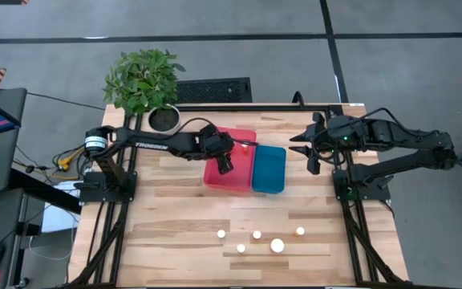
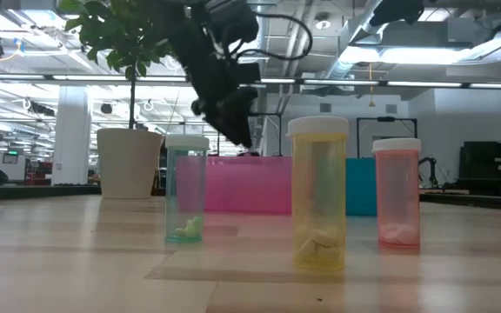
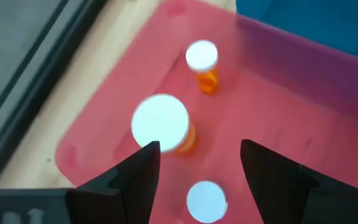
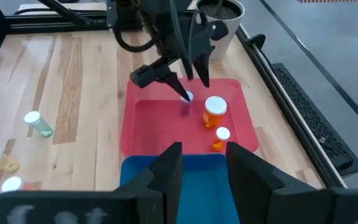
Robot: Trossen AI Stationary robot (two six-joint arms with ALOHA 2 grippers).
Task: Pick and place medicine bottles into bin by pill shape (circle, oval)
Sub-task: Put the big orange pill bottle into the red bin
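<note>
Pink bin (image 1: 239, 178); blue bin (image 1: 269, 168); white-capped amber bottles (image 3: 161, 126)

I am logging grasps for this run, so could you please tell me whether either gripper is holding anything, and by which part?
Nothing is held. The left gripper hangs open above the red bin, over a white-capped bottle. The right gripper is open and empty.

Eight medicine bottles (image 1: 277, 246) — three in the red bin (image 1: 243, 136), five outside — plus one blue bin (image 1: 269, 168).

Three white-capped medicine bottles (image 3: 161, 126) upright in red tray (image 3: 104, 124); others on table (image 1: 175, 241).
</note>
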